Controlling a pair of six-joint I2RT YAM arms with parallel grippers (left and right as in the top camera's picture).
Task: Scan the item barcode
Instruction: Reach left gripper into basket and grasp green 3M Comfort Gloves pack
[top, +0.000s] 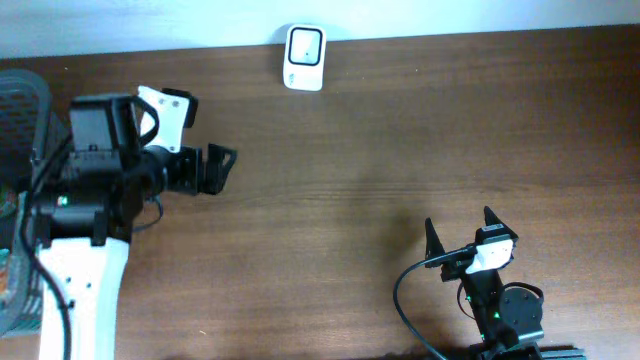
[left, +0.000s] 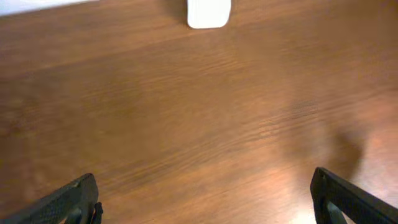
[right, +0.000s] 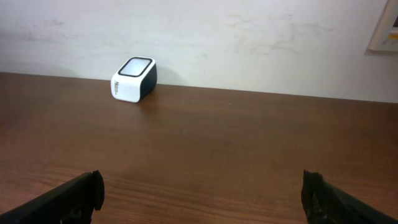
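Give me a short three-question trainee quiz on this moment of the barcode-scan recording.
1. True or false: the left gripper holds an item.
2. Fill the gap: the jaws of the right gripper stand ___.
3. Where is the white scanner?
A) at the far edge of the table
B) at its near edge
C) at its middle

Key: 1 false; 2 open; 3 A.
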